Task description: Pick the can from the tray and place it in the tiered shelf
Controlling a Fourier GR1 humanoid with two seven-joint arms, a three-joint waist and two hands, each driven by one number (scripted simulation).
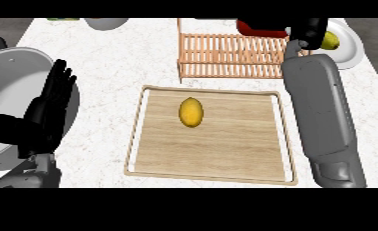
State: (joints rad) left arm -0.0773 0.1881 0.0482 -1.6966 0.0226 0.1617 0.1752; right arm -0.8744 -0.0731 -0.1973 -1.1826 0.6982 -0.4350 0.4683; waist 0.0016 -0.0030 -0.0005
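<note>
My right hand, at the upper right of the frame, is curled round the red can, of which only a red body with a dark end shows, lying across the top of the slatted wooden shelf. My forearm hides the shelf's right side. Behind it a white plate holds what may be a pear. At centre, the wooden tray carries a lemon. My left hand rests at the left edge, fingers straight and pressed together, over a grey pan.

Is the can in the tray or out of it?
Out: the tray holds only a lemon; a red can shows at the shelf.
</note>
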